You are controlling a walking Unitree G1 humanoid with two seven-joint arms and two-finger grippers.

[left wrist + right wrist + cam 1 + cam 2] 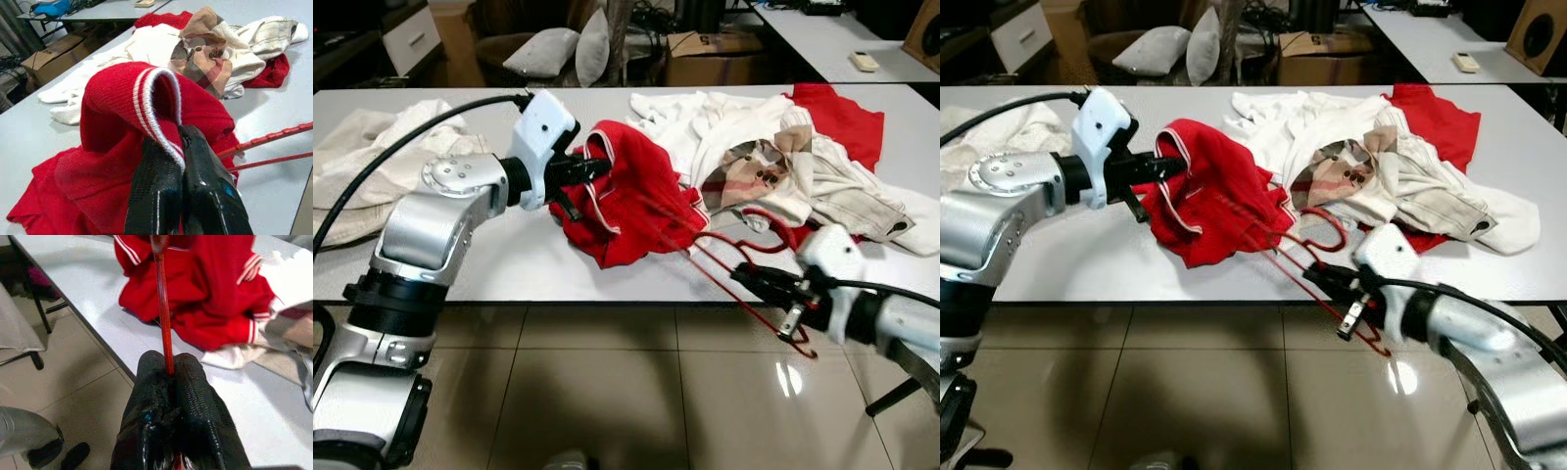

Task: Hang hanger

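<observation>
- On the grey table point(558, 269): red sweater point(626, 196) with white-striped trim, heaped beside a pile of white and plaid clothes point(773, 162).
- Left gripper point(592, 168): fingers point(156, 196) pressed together on the sweater's striped edge, lifting it off the table.
- At the table's front edge: right gripper point(754, 279), fingers point(195, 401) clamped on a bar of the red hanger point(744, 259), the hanger's far end in front of the sweater.
- Beyond the table: cardboard box point(710, 54), contents not discernible.
- No legible writing anywhere.
</observation>
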